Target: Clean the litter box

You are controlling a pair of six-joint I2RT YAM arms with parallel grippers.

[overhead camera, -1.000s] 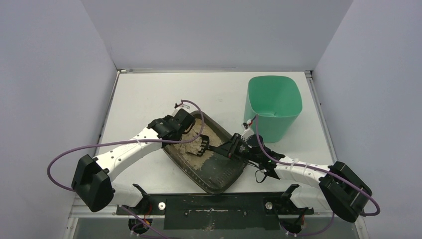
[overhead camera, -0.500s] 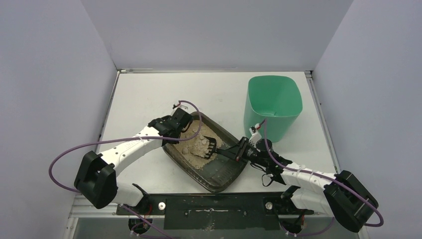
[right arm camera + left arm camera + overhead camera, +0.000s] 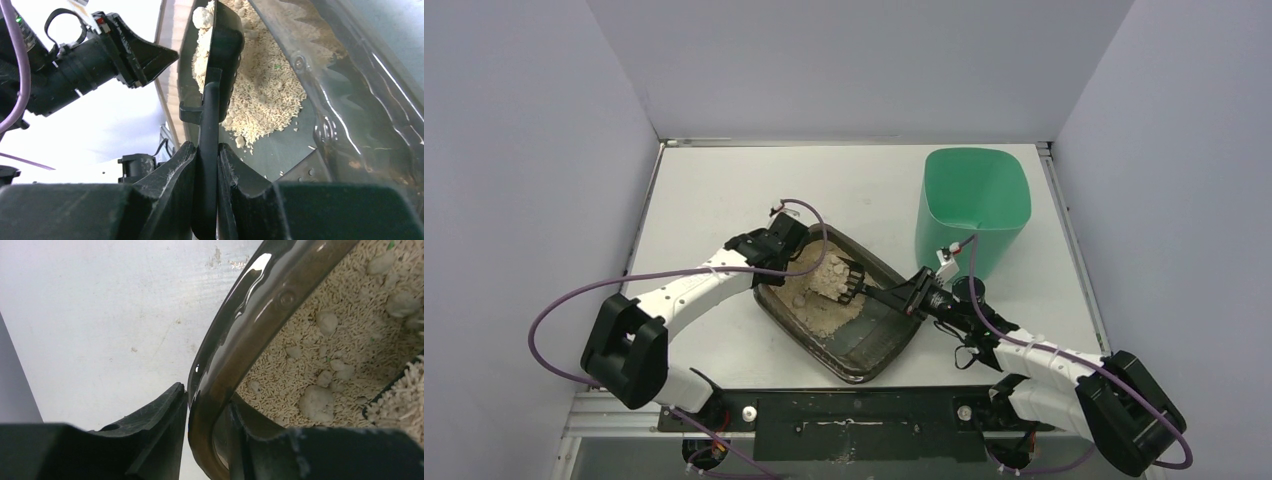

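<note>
The dark litter box (image 3: 886, 350) lies in the middle of the table, its beige granules and pale clumps (image 3: 816, 305) heaped at its far left end. My left gripper (image 3: 781, 252) is shut on the box's far-left rim (image 3: 235, 325), one finger outside and one inside. My right gripper (image 3: 916, 296) is shut on the handle (image 3: 208, 150) of the black slotted scoop (image 3: 842, 281). The scoop is raised above the granules and carries clumps and granules (image 3: 202, 30).
A mint-green bin (image 3: 974, 212) stands at the back right, just beyond my right gripper. Purple cables loop off both arms. The near end of the box floor (image 3: 280, 150) holds only scattered granules.
The scoop has drawn out of the heap and risen, loaded, toward the right and back. My right wrist has moved back toward the green bin. My left gripper still holds the rim.
</note>
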